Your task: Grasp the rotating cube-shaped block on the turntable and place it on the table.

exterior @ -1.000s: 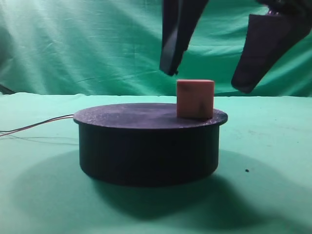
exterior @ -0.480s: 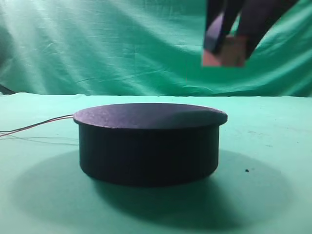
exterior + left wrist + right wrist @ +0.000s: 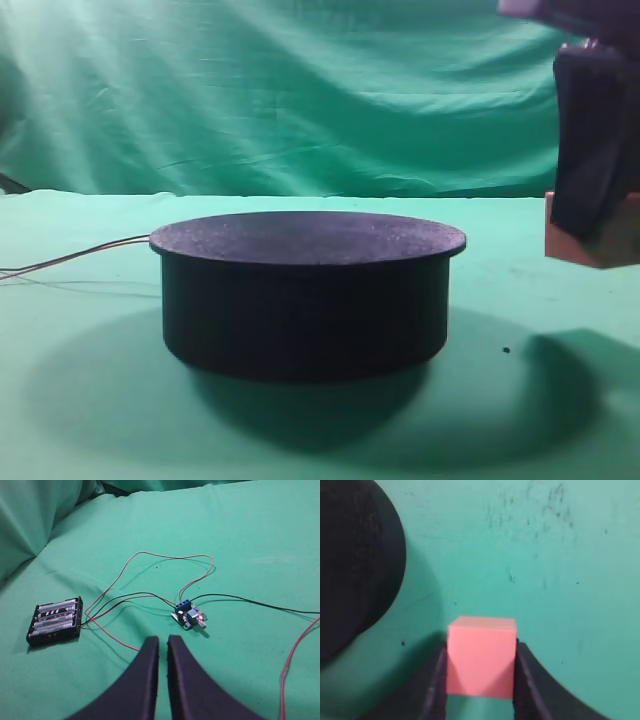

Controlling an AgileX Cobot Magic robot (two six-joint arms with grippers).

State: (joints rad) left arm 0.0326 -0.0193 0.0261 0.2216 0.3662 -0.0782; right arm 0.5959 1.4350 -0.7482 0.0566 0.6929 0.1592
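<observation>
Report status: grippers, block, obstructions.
Right gripper shut on block, airborne beside turntable. Left gripper shut, empty. Table below unobstructed.

A wrinkled green backdrop (image 3: 250, 90) hangs behind, brightest at upper left; soft shadows pool on the cloth below.

The salmon-pink cube-shaped block (image 3: 598, 245), which sat on the right side of the turntable (image 3: 307, 238) a second earlier, left the dark disc bare and was carried between the fingers of the right gripper (image 3: 479, 672) to the right of the drum. Half a second before, it hung high against the green backdrop; it had since dropped to about the level of the disc's top, above the green table (image 3: 560, 570), where a new shadow appeared beneath it.
</observation>
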